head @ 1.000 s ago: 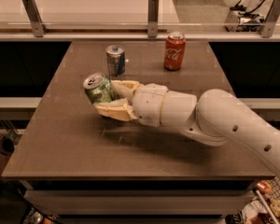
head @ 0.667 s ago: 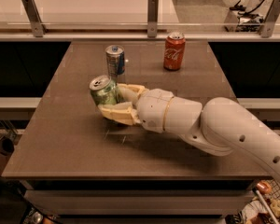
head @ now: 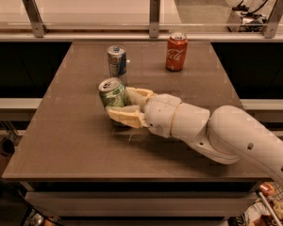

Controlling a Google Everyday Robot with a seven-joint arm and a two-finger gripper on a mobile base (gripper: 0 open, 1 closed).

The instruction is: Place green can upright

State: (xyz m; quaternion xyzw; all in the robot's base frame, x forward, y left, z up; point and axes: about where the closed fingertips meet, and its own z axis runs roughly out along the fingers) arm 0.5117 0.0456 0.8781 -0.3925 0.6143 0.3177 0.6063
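Observation:
The green can, pale green and white with a silver top, stands nearly upright near the middle of the brown table, leaning slightly to the left. My gripper reaches in from the right on a white arm and is shut on the can, one cream finger behind it and one in front near its base. The can's base is hidden by the front finger, so I cannot tell whether it rests on the table.
A slim silver-and-blue can stands upright just behind the green can. A red cola can stands at the back right. A railing with metal posts runs along the table's far edge.
The gripper has turned the green can a little more upright and carried it slightly right, toward the silver-and-blue can.

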